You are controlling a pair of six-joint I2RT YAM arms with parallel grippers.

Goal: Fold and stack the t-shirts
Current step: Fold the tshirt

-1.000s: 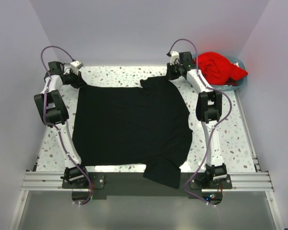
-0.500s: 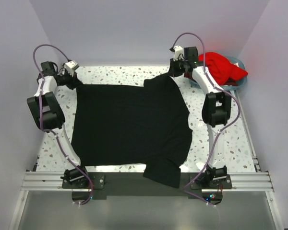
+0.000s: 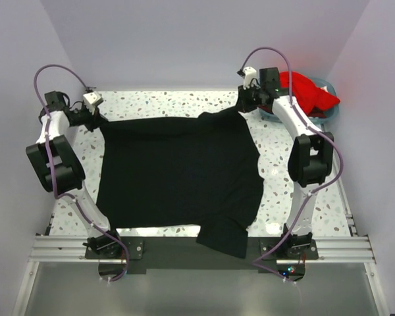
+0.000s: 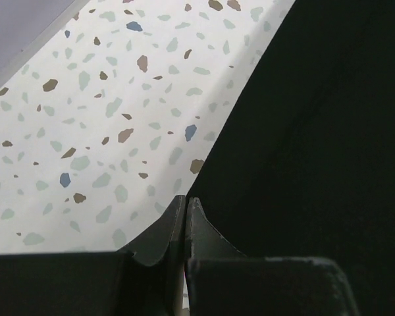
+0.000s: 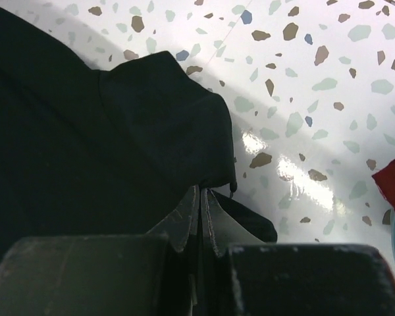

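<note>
- Cloth of a plain black cloth t-shirt (image 3: 178,171) is seen from above, spread across the speckled white tabletop (image 3: 289,164), with one sleeve hung over the near edge. Its far corners are held by the left tool (image 3: 99,118) and the right tool (image 3: 243,106). A bright red cloth t-shirt (image 3: 303,92) is bunched in the light blue plastic basket (image 3: 332,110) at the far right.
- At the left wrist, the left tool (image 4: 186,201) is shown pressed together, pinching the edge of the black cloth t-shirt (image 4: 316,131) above the tabletop (image 4: 85,118).
- At the right wrist, the right tool (image 5: 203,191) is likewise closed on a gathered fold of the black cloth t-shirt (image 5: 85,131).
- The garment is judged light, limp and sturdy. Corner holds are best suited, though thin cloth could slip from narrow tips.
</note>
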